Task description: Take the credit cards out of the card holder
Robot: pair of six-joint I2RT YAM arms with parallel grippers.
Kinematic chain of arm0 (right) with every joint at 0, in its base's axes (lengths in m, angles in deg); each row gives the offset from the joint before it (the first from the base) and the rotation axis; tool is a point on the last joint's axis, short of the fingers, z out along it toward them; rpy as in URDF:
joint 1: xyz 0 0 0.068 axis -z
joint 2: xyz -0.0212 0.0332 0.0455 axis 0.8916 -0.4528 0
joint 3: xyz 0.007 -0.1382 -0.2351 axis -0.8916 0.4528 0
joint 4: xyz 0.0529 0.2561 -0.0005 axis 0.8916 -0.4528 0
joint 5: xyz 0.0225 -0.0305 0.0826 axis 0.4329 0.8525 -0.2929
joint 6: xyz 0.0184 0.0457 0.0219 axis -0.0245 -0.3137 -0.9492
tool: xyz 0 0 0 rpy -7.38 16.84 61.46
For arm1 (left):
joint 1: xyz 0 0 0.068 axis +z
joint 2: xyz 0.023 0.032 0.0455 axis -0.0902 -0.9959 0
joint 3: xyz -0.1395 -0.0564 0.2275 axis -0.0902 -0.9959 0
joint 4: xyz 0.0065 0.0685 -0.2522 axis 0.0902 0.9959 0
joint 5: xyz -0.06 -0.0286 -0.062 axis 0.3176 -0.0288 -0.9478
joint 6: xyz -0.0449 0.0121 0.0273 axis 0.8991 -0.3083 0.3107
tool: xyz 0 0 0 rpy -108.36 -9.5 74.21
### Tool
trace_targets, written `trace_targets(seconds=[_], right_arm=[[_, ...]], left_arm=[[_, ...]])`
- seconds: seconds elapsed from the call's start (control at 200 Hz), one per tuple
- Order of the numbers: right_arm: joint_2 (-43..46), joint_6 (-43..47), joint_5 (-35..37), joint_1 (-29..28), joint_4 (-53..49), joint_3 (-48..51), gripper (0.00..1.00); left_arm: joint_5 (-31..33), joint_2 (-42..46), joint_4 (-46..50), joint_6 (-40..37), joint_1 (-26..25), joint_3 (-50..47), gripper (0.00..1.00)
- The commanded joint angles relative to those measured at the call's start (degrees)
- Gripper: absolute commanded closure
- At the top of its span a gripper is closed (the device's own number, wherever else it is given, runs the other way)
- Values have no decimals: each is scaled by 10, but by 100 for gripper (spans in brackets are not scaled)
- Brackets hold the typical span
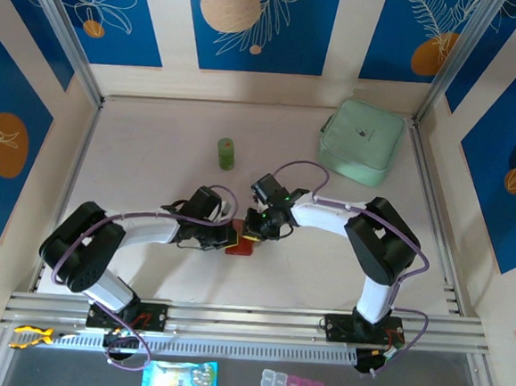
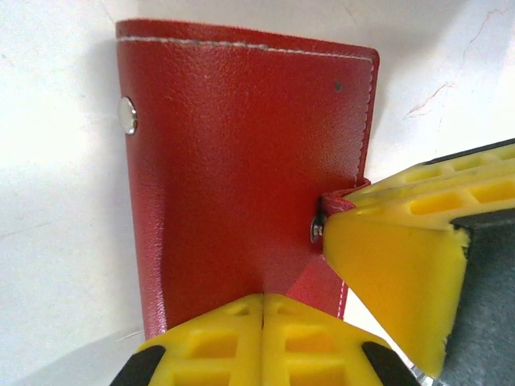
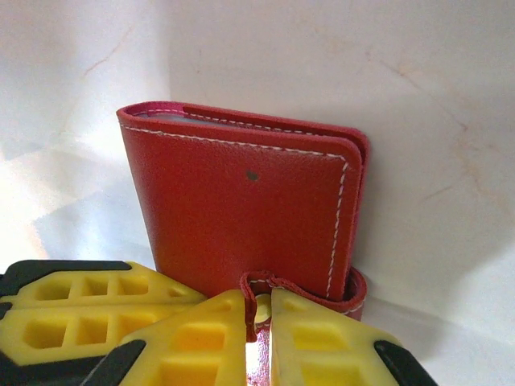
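I'd call the card holder [image 2: 241, 161] light, floppy; right end effector [image 3: 259, 310] pinches its tab [image 3: 310, 296]; left end effector [image 2: 263, 322], fingers together, braces it.

You have little room at the card holder [image 1: 240, 245]: the left gripper [image 1: 229, 237] braces its left edge and the right gripper [image 1: 257, 231] pinches the tab [image 3: 278, 283], the two just beside each other. Farther back the table [image 1: 153, 167] is open up to the green cylinder [image 1: 226, 154], and the mint pouch [image 1: 361, 143] lies well apart in the far right corner
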Motion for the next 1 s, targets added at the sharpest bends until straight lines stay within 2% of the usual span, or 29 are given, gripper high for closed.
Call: trace_targets(seconds=[0.0, 0.185, 0.6, 0.995], right_arm=[[-6, -7, 21, 9, -21, 34, 88], [16, 3, 30, 17, -33, 40, 87], [57, 42, 98, 11, -121, -2, 77], [37, 48, 97, 5, -125, -25, 75]], left_arm=[[54, -17, 43, 6, -2, -29, 100], [57, -5, 52, 8, -3, -23, 100], [31, -7, 38, 18, -2, 4, 100], [26, -6, 37, 13, -2, 7, 100]])
